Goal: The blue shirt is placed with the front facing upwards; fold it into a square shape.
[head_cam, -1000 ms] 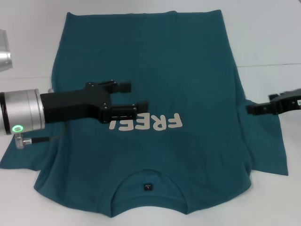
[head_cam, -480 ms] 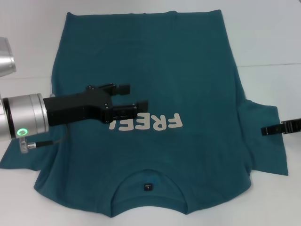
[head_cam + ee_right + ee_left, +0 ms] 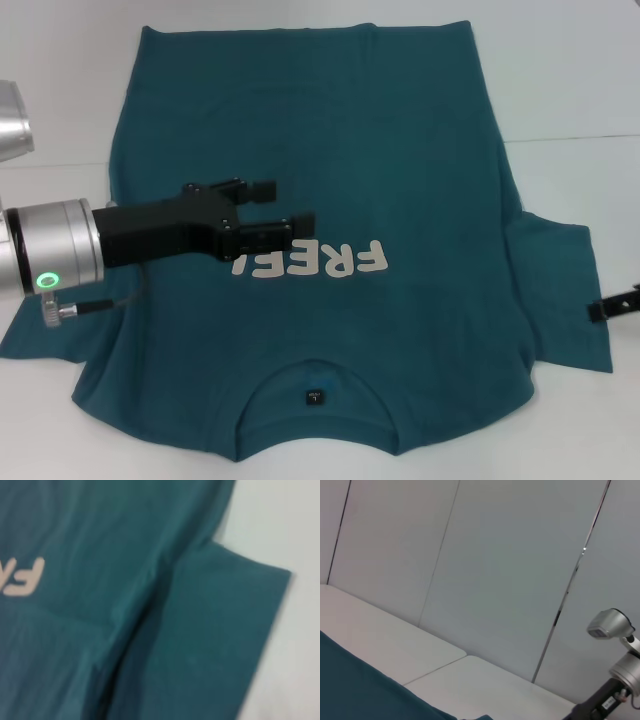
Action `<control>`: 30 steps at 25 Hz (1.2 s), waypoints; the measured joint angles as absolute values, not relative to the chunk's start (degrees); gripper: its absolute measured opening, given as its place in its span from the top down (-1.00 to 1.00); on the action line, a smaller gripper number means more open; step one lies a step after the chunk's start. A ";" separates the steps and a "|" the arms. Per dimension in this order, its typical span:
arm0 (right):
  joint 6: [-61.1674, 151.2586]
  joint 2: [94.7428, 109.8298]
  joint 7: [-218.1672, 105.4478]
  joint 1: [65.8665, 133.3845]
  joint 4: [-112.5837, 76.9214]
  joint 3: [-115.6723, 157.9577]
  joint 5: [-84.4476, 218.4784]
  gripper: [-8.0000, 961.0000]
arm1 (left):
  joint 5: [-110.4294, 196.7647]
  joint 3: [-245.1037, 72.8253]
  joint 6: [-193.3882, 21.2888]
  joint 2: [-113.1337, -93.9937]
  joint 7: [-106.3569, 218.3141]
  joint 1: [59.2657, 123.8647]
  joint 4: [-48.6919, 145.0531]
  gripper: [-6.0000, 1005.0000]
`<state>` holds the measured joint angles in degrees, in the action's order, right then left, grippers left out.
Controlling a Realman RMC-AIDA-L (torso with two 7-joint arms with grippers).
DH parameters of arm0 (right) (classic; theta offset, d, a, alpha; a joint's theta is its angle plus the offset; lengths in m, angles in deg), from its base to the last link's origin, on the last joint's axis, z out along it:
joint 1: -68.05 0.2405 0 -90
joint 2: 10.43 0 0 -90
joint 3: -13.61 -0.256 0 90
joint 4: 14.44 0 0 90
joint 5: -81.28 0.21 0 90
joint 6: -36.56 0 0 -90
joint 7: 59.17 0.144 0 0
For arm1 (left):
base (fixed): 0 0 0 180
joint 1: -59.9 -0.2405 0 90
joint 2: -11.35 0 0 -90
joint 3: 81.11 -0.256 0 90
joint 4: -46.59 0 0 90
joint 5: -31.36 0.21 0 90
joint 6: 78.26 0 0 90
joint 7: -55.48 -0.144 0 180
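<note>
Shirt lying flat, nothing gripped yet.

I'm hovering the left gripper (image 3: 283, 203) over the blue shirt (image 3: 400, 160), jaws parted and empty; it's spread face-up on the surface (image 3: 570, 80). Right gripper (image 3: 612, 306) at the sleeve edge, jaws unclear. Soft, limp cotton — I'd pinch hems.

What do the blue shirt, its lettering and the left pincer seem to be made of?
Blue shirt: soft matte knit fabric, probably cotton; it creases and drapes.
Lettering: flat white print, likely ink or vinyl.
Left pincer: hard matte black plastic or coated metal, on a brushed silver wrist.
</note>
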<state>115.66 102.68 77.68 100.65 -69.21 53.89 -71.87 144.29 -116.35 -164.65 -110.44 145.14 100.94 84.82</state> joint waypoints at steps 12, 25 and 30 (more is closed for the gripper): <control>118.50 103.26 77.29 101.16 -70.50 52.46 -74.90 -0.90 | 144.07 -116.35 -164.03 -111.00 145.22 100.57 84.83 -0.76; 116.27 105.33 76.92 101.38 -70.38 52.69 -74.80 -0.90 | 144.02 -116.41 -163.98 -110.99 145.22 100.41 84.83 -0.76; 115.29 105.42 76.86 101.69 -68.60 52.73 -74.80 -0.88 | 144.02 -116.44 -163.95 -110.99 145.22 100.41 84.82 -0.76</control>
